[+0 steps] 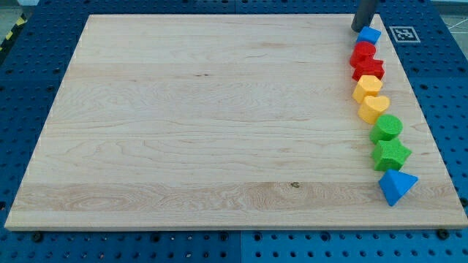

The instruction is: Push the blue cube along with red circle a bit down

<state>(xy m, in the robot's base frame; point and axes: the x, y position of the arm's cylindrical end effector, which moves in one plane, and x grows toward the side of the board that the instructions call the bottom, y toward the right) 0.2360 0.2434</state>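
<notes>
Eight blocks stand in one line down the right edge of the board [219,117], from the top right corner toward the bottom right corner.

My tip [357,28] comes in from the view's top at the top right corner. It ends at the upper left side of the blue cube [369,34], and looks to be touching it, though I cannot tell for sure. The rod has no fingers, so none stand apart or together; it clamps nothing.

The blue cube is the topmost block, close to the board's top edge. Just below it sits the red circle [362,52], touching it or nearly so. Below that comes the red star [368,69], pressed against the circle. Next is an angular yellow block [367,87], and under it the yellow heart. The green circle [385,128] follows, then the green star [391,154] right beneath it. Last is the blue triangle [396,186], nearest the bottom right corner, a little apart from the green star.

The line leans slightly, so the lower blocks lie farther from the right edge than the upper ones. A black and white marker [404,33] lies off the board, beside the top right corner.
</notes>
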